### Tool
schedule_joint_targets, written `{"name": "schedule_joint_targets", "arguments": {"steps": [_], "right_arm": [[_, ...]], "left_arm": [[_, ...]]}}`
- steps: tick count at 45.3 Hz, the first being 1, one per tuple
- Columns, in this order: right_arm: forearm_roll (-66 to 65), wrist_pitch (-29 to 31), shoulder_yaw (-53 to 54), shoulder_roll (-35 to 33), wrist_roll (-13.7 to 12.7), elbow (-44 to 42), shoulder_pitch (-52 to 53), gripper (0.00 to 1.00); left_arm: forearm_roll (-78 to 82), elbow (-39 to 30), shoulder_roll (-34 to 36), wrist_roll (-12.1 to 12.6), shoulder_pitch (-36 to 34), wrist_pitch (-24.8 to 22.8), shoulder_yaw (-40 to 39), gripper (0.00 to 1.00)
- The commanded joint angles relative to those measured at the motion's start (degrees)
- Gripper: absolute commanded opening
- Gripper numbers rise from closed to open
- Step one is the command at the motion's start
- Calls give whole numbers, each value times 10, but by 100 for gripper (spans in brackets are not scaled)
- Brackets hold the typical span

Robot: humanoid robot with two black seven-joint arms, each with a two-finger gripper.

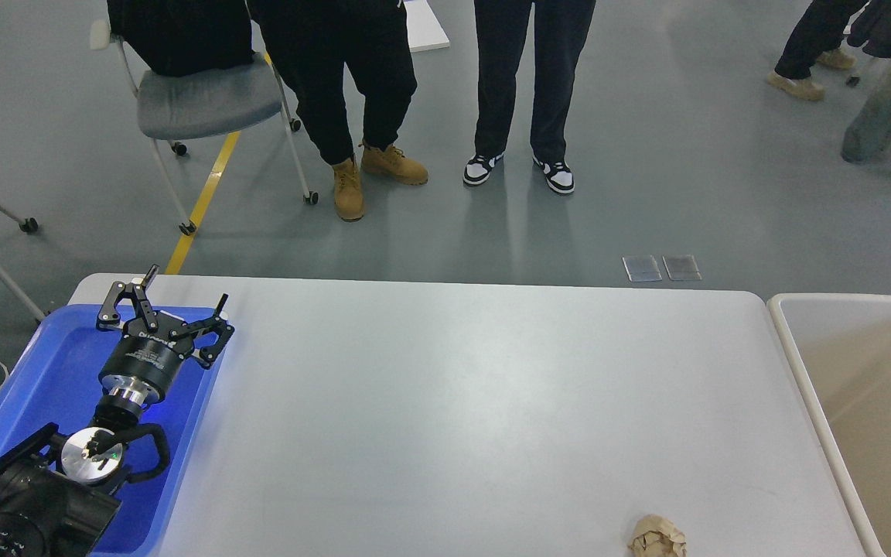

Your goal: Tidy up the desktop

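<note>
The desk [453,402] is lying almost bare before you, with the blue tray [35,387] at its left end and the beige bin [863,387] off its right end. You are hovering the left pincer [163,313] over the tray, jaws spread and empty; no right arm is showing. Left to clear, I judge, is the crumpled brown paper [658,538] on the desk's near edge, close to the bin and well apart from the pincer; probably paper, since it's partly cropped. Reaching it calls for a long move rightward.
</note>
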Motion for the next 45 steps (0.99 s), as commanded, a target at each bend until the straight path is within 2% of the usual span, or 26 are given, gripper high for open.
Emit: {"name": "schedule_joint_targets", "arguments": {"steps": [1, 7, 19, 25, 35, 42, 45], "right_arm": [[-113, -33, -15, -86, 0, 236, 122, 100], [-182, -48, -21, -111, 0, 354, 159, 100], [-247, -26, -50, -100, 1, 479, 189, 100], [-257, -7, -145, -63, 2, 550, 274, 100], [-255, 31, -237, -10, 4, 640, 384, 100], [-251, 37, -316, 31, 18, 704, 447, 100], [-249, 40, -347, 46, 35, 733, 471, 100]], "left_arm": [[0, 0, 0, 0, 0, 0, 0, 100], [0, 0, 0, 0, 0, 0, 0, 100], [1, 0, 0, 1, -1, 0, 1, 100], [1, 0, 0, 1, -1, 0, 1, 100], [1, 0, 0, 1, -1, 0, 1, 100], [1, 0, 0, 1, 0, 0, 1, 100], [1, 0, 0, 1, 0, 0, 1, 100]]}}
